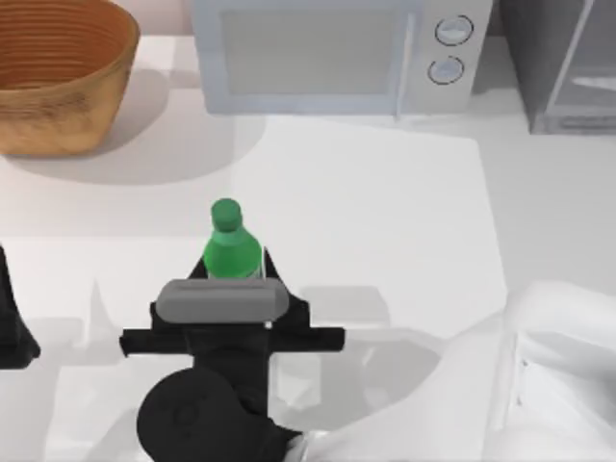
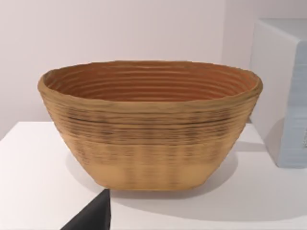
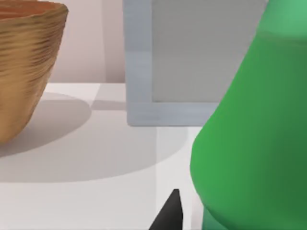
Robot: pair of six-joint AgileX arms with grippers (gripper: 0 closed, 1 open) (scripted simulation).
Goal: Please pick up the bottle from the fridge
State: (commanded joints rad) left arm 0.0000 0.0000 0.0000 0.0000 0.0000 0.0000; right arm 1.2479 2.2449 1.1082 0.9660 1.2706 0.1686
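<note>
Above the middle of the worktop [image 1: 385, 212] the green bottle [image 1: 231, 245] is held upright, well away from the fridge [image 1: 568, 67] in the far right corner. My right claw [image 1: 236, 274] is clamped on the bottle's body, dark fingers either side of it. The microwave [image 1: 327, 53] sits at the back and the basket [image 1: 58, 72] at the back left. My left arm is parked at the left edge; can't tell how its claw is set.
</note>
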